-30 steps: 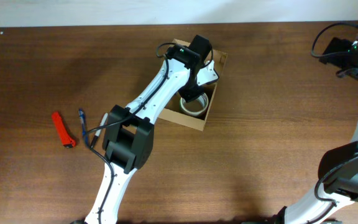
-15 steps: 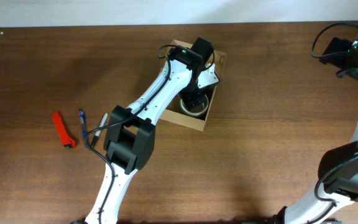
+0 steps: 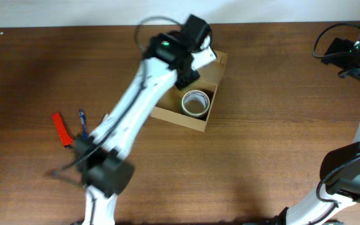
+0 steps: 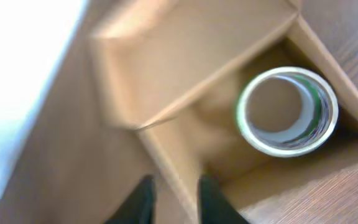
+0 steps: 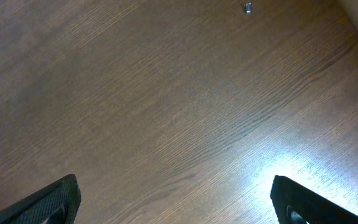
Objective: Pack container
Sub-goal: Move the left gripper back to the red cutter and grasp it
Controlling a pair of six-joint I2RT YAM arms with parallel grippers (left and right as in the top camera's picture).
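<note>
Dark brown wooden table (image 3: 261, 144). The left gripper (image 4: 176, 202), fingers narrowly parted and holding nothing, hangs over a side wall of the small tan cardboard container (image 4: 166, 158). Nearer the front and to its right, a white tape roll (image 4: 288, 111) lies flat on the box floor. Farther ahead is the open hinged flap (image 4: 191, 56). Well apart, the right gripper (image 5: 176, 202), fingers spread wide and holding nothing, faces bare wood.
</note>
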